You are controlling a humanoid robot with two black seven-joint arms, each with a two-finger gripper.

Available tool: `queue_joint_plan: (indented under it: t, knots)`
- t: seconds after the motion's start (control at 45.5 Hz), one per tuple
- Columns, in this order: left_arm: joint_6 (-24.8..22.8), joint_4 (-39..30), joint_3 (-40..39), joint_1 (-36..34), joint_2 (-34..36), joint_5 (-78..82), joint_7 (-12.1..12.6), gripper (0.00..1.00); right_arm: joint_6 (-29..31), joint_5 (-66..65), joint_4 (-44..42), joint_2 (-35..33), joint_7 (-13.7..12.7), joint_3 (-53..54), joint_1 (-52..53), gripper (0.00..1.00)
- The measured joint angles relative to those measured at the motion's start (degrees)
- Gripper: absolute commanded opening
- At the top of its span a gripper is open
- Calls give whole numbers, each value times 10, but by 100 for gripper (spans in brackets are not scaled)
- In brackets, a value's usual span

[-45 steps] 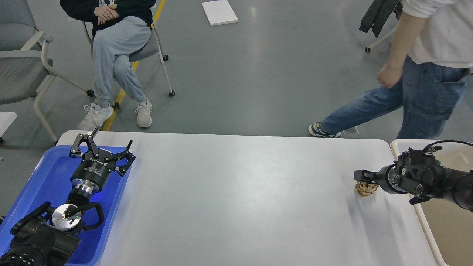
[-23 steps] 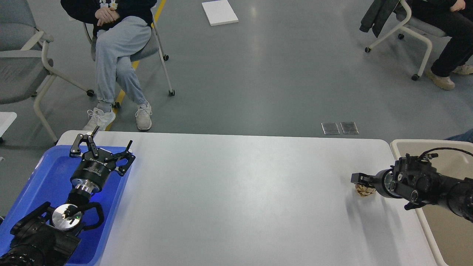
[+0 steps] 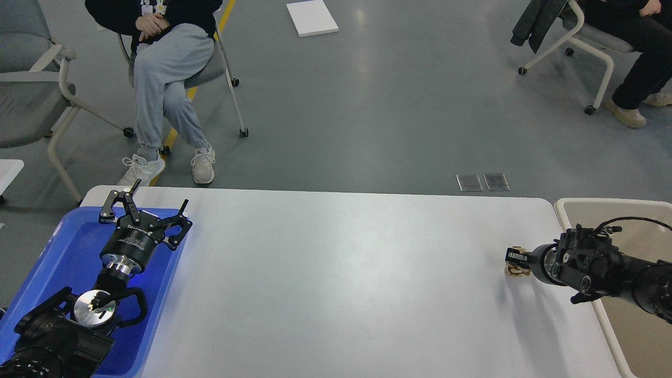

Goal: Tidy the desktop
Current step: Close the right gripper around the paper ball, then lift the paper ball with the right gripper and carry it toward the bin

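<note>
Desktop [image 3: 336, 273] fills the lower view, bare except for one small crumpled tan scrap [image 3: 513, 270] near its right edge. The scrap lies at the tip of our right gripper [image 3: 514, 260], just left of the beige bin [image 3: 572, 206]; its long axis cannot be told. Right arm reaches in low, nearly horizontal; its finger state cannot be told. Our left gripper [image 3: 144, 210] hangs spread wide over the blue tray [image 3: 58, 252], well apart

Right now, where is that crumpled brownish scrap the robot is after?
In the head view the crumpled scrap sits at the right gripper, near the desktop's right edge beside the beige bin.
</note>
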Motion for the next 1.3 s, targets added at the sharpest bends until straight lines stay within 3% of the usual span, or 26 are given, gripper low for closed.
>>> queue_joint_plan:
  t: [0.506,0.704,1.298]
  knots:
    - [0,0,0,0,0,0,0,100,7,6,49,-20,0,14,20,0]
    - [0,0,0,0,0,0,0,100,31,6,166,-69,0,-24,121,0]
    - [0,0,0,0,0,0,1,100,238,14,438,-116,4,-211,528,0]
